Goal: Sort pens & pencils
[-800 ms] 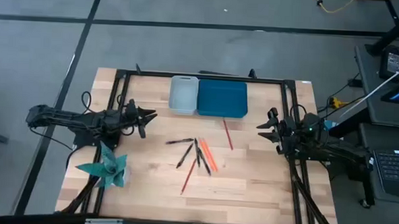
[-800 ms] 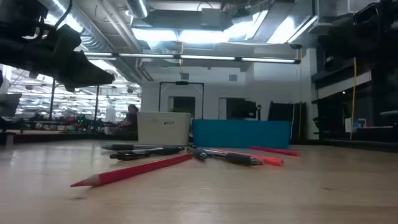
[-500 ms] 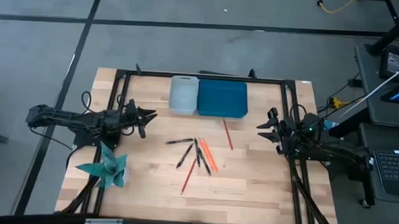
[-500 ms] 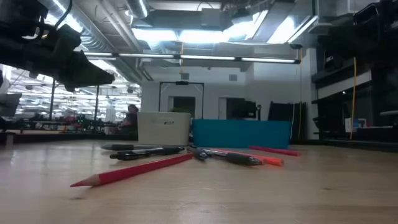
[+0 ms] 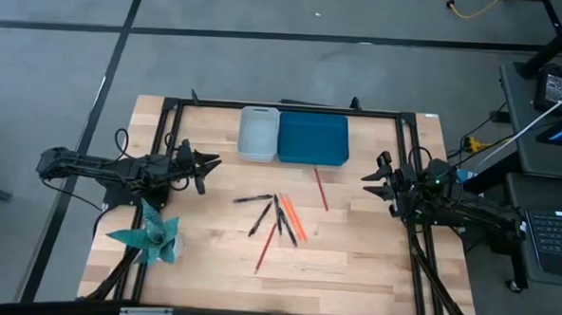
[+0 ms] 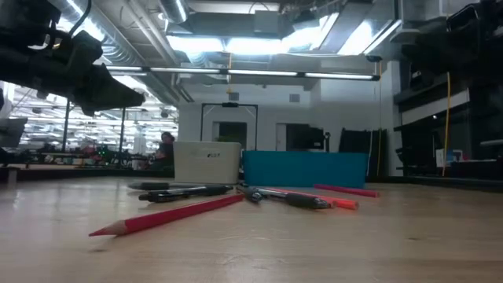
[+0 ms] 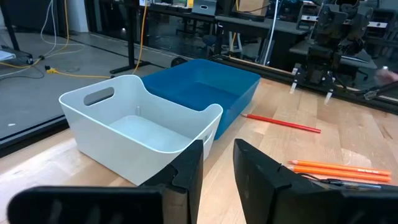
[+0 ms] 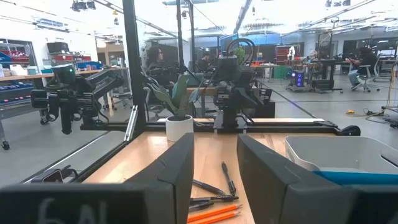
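Several black pens (image 5: 260, 216) and red to orange pencils (image 5: 292, 221) lie flat in a loose cluster at mid-table. One red pencil (image 5: 321, 189) lies apart, nearer the bins, and another (image 5: 266, 247) lies toward the near edge. In the low view the near red pencil (image 6: 169, 216) lies in front of the pens (image 6: 185, 191). My left gripper (image 5: 211, 161) hovers open above the table's left part, pointing toward the cluster. My right gripper (image 5: 366, 178) hovers open on the right, also facing it. The left wrist view shows its own gripper (image 7: 217, 171) open, and so does the right wrist view (image 8: 214, 168).
A white bin (image 5: 258, 133) and a blue bin (image 5: 313, 138) stand side by side at the far edge. A green paper plant (image 5: 150, 235) in a white pot (image 8: 179, 127) stands near the left front. Black frame rails (image 5: 407, 153) run along both sides.
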